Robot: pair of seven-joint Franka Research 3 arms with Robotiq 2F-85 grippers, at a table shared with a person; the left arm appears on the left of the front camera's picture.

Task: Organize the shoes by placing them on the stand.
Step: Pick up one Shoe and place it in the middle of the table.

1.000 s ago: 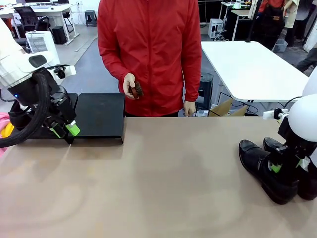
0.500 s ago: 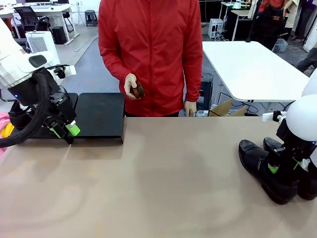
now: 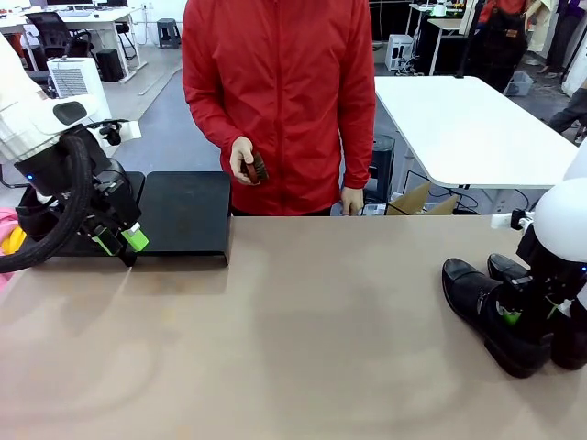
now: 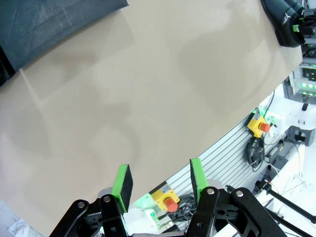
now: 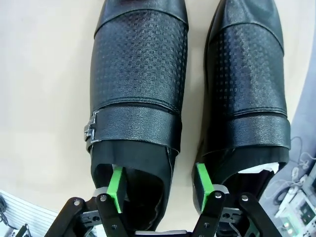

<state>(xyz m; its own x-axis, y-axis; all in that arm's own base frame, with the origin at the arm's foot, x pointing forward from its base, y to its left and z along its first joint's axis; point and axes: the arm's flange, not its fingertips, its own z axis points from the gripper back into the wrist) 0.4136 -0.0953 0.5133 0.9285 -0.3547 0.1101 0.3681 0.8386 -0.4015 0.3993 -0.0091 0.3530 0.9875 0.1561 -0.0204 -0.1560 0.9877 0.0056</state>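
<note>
1. Shoes [image 3: 479, 302]: two glossy black leather ones, side by side on the tan table [image 3: 303, 330], robot's right side; both off the stand, well apart from it.
2. Stand [image 3: 188, 215]: low matte-black platform at the table's far left; its left part is hidden behind the left arm.
3. Right gripper [image 5: 159, 190]: down at the shoes' heel ends; jaws apart, not clamped on anything; one green pad [image 5: 116, 190] sits inside the mouth of the buckled shoe [image 5: 140, 79], the other pad [image 5: 202, 186] at the gap betw. that shoe & the second shoe [image 5: 249, 74]; so the buckled shoe's inner side wall stands betw. the pads (can't tell if either pad touches leather).
4. Buckled shoe: embossed vamp, wide strap w/ metal buckle [image 5: 90, 132] on its outer side; second shoe has the same embossing & strap, pale lining showing at its opening; the two lie parallel, toes the same way.
5. Left gripper [image 3: 122, 240]: raised over the table, just in front of the stand's near edge; in the left wrist view its fingers are spread w/ nothing betw. them, the table's edge & gear past it showing behind them; the stand's corner shows at that view's top left.
6. Person in a red jacket at the table's far edge; one hand [image 3: 240, 158] holds a small brown object [image 3: 258, 168] at waist height; other hand [image 3: 352, 199] hangs by the table edge.
</note>
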